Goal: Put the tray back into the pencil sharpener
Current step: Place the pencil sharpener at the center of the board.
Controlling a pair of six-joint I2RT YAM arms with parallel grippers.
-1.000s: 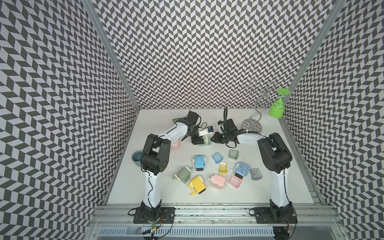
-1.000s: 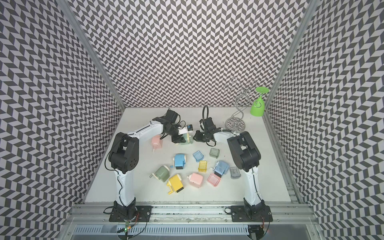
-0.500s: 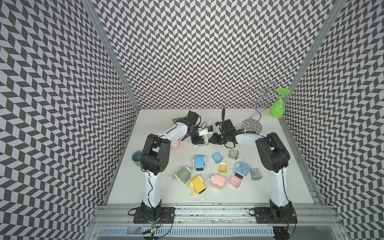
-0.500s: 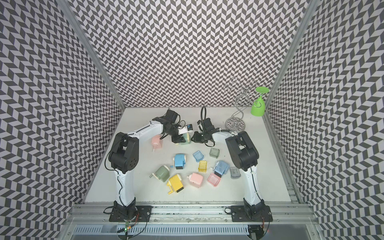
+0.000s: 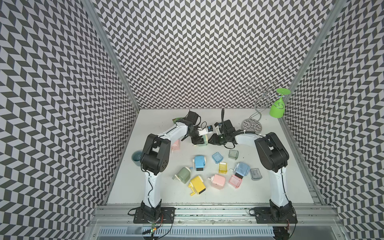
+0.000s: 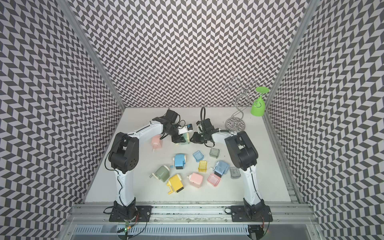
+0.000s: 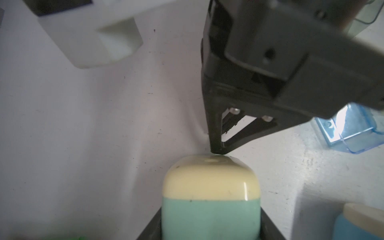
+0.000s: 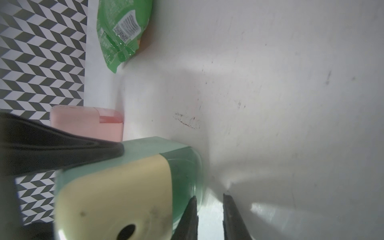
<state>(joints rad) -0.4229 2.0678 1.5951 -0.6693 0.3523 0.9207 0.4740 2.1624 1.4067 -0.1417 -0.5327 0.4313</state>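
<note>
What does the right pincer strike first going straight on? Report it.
The mint sharpener in the left pincer; the right pincer looks nearly on its cream end, depth unclear.

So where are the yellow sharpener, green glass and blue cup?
yellow sharpener (image 5: 198,184): in a top view, its body.
green glass (image 5: 277,108): in a top view, its bowl.
blue cup (image 5: 136,161): in a top view, its wall.

Robot lab cell, chevron walls (image 5: 187,52), aluminium rail (image 5: 207,209)

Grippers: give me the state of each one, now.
Left gripper: closed on the mint sharpener.
Right gripper: slightly open with nothing between its fingers, tips at the sharpener's end.
</note>
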